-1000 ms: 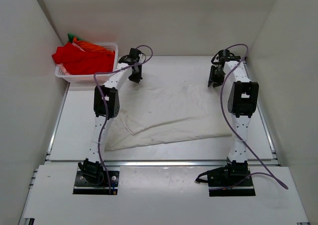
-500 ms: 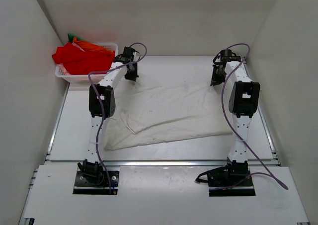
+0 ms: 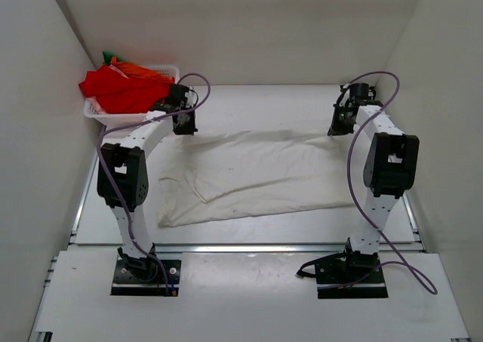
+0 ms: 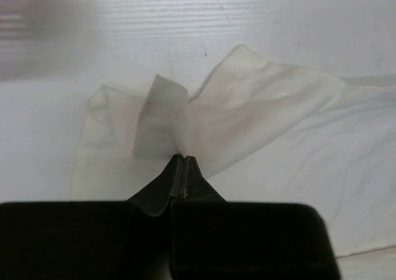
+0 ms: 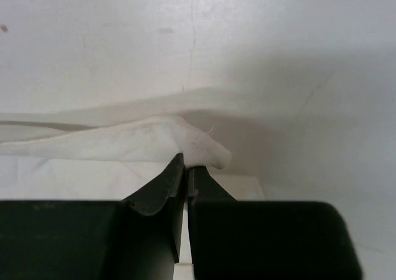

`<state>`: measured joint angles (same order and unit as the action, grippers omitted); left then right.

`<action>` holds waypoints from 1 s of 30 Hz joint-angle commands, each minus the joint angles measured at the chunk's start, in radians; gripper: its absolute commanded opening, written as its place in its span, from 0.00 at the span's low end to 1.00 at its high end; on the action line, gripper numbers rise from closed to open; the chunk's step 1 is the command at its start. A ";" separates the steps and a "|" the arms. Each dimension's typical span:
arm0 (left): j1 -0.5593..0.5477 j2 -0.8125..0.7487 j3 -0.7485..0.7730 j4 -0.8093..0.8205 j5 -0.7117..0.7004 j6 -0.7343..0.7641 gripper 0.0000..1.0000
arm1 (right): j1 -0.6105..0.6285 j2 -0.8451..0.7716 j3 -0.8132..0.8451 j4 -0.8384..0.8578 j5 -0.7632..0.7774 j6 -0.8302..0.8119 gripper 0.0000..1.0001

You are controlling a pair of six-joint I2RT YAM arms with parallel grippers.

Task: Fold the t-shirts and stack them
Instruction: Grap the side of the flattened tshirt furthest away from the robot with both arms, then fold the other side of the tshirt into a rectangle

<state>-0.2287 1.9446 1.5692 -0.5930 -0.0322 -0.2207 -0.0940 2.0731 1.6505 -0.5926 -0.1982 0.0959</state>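
Jaws clamped both sides: your left gripper [image 3: 183, 124] and right gripper [image 3: 337, 127] each pinch the white shirt [image 3: 256, 172] at its far edge.

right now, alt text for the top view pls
The left tool and right tool are each shut on a far corner of a white shirt spread across the table. At far left, a basket holds red and orange shirts.

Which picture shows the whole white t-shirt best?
The top view: the white t-shirt lies spread across the table, nearly all visible. Each wrist view shows only one bunched corner pinched between fingers.
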 commanded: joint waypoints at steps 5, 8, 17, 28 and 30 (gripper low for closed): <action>0.008 -0.205 -0.221 0.056 -0.038 -0.012 0.00 | -0.035 -0.189 -0.256 0.174 -0.041 -0.022 0.00; 0.012 -0.248 -0.282 0.056 -0.041 -0.022 0.00 | -0.050 -0.229 -0.328 0.200 -0.047 -0.028 0.00; 0.031 -0.418 -0.442 0.030 -0.055 -0.017 0.00 | -0.085 -0.362 -0.492 0.252 -0.096 -0.019 0.00; -0.001 -0.542 -0.592 0.013 -0.029 -0.031 0.00 | -0.118 -0.485 -0.629 0.270 -0.086 -0.030 0.00; -0.006 -0.559 -0.603 0.006 -0.025 -0.032 0.00 | -0.122 -0.484 -0.635 0.263 -0.079 -0.028 0.00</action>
<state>-0.2287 1.4532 0.9840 -0.5762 -0.0479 -0.2516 -0.1959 1.6215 1.0252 -0.3653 -0.3183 0.0849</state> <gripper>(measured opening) 0.020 0.014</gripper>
